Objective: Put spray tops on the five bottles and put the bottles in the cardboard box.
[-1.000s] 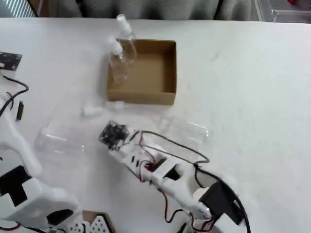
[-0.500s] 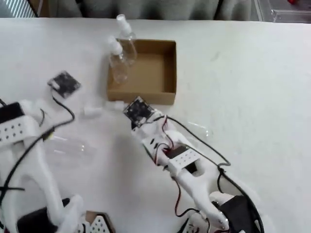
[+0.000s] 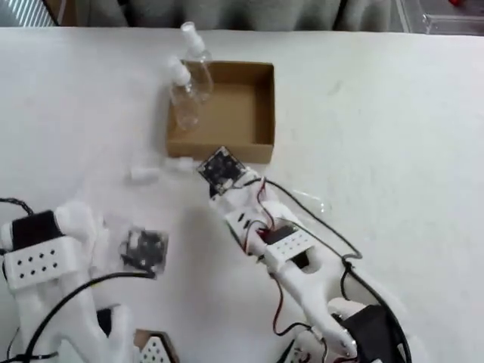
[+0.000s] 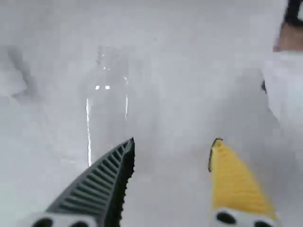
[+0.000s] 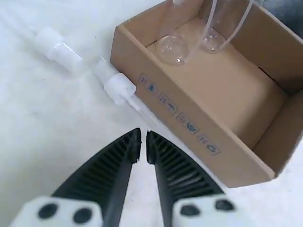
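Cardboard box [image 3: 219, 148]: where does it sit in the high view?

Toward 11 o'clock from the middle of the table [image 3: 393, 113], open side up, with two capped bottles [image 3: 187, 94] standing along its 9 o'clock wall.

And the loose spray tops [image 3: 144, 173]?

Two lie on the table just off the box's 7 o'clock corner, near each other and touching neither gripper.

The right gripper [image 5: 142, 138]?

Its jaws are almost together with nothing between them, at 6 o'clock of the box's near wall.

The left gripper [image 4: 173, 142]?

Spread wide and empty, above a clear bottle [image 4: 106, 111] lying on its side; one fingertip overlaps the bottle's near end in the wrist view. A second bottle [image 3: 306, 203] lies at 4 o'clock of the right gripper.
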You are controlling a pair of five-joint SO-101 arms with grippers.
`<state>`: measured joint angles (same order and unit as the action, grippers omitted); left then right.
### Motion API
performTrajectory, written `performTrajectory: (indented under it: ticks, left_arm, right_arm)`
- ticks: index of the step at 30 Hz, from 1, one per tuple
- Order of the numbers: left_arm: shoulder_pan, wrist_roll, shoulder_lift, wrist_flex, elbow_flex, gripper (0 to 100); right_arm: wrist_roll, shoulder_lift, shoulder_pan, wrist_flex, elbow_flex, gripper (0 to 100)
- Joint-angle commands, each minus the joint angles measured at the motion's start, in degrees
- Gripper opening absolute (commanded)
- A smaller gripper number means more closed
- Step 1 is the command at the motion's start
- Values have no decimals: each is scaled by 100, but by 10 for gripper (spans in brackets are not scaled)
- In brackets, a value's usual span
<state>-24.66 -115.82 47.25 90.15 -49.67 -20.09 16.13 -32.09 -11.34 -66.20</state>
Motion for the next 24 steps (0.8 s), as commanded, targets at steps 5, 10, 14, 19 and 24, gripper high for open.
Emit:
performTrajectory:
  ticks: [5, 10, 14, 19, 24]
  left_arm:
    - [171, -721, 101, -457, 44, 290]
    - [224, -712, 48, -862, 35, 290]
    - [242, -475, -620, -1442, 53, 292]
    - [523, 123, -1490, -1574, 334, 294]
    - [901, 413, -1719, -1582, 422, 295]
  right_arm:
    - [26, 277, 66, 31, 229, 15]
    - [18, 277, 75, 31, 229, 15]
    - [18, 277, 171, 22, 237, 15]
    - [18, 233, 233, -4, 255, 15]
    - [18, 233, 215, -4, 255, 15]
